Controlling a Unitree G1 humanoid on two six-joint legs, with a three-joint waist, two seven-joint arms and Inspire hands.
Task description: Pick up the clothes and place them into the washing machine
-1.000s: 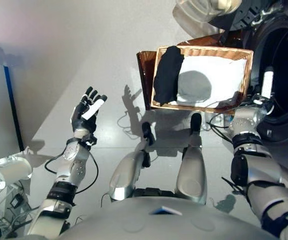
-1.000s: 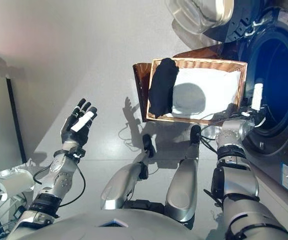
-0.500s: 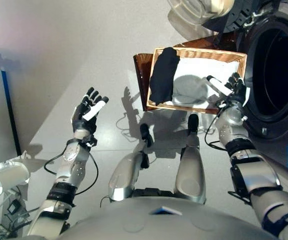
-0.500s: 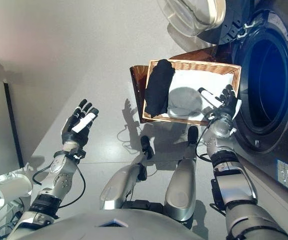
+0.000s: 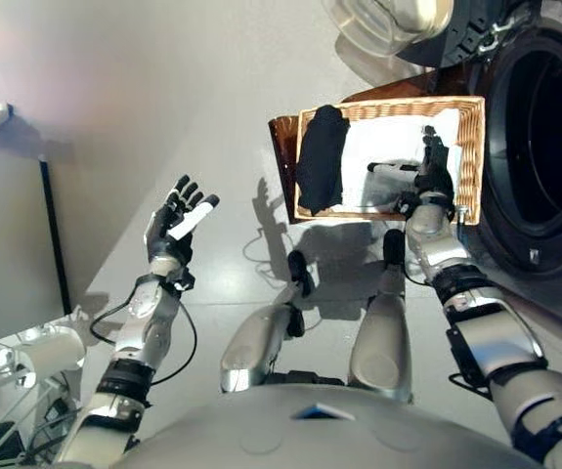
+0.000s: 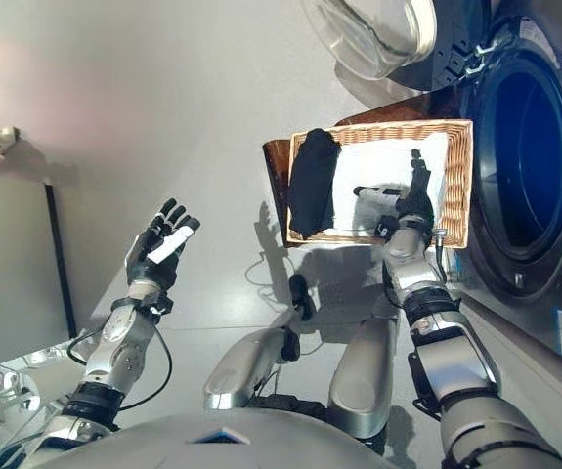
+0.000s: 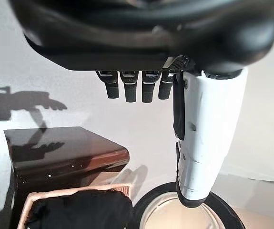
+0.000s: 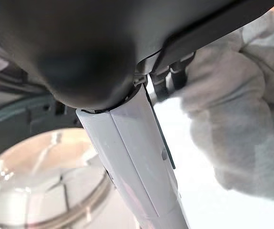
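Currently: left hand (image 5: pixel 175 223) sits left of centre in the head views, raised over bare floor (image 5: pixel 114 117), palm facing inward, fingers straight and spread, white-covered thumb out to the side. It holds nothing. Left wrist view agrees: fingers in a straight row, thumb extended.

Centre frame: wicker basket (image 5: pixel 473 147) sits on a dark brown stand (image 5: pixel 282 137), upper centre-right. Black garment (image 5: pixel 322 159) lies along the basket's left side, draped up to the left rim. White cloth (image 5: pixel 383 147) fills the rest of the basket, so the clothes are all in the basket, none in the drum.

Right hand (image 6: pixel 415 195) is over the right part of the basket, above the white cloth, fingers straight and pointing toward the top of the frame, white thumb sticking out left. Not closed on anything. Right wrist view shows pale cloth just past the fingers; contact can't be told.

Right edge: washing machine (image 5: pixel 540 127) with its round opening dark and facing the basket. Its glass door (image 6: pixel 373 34) is swung open at the top of the frame.
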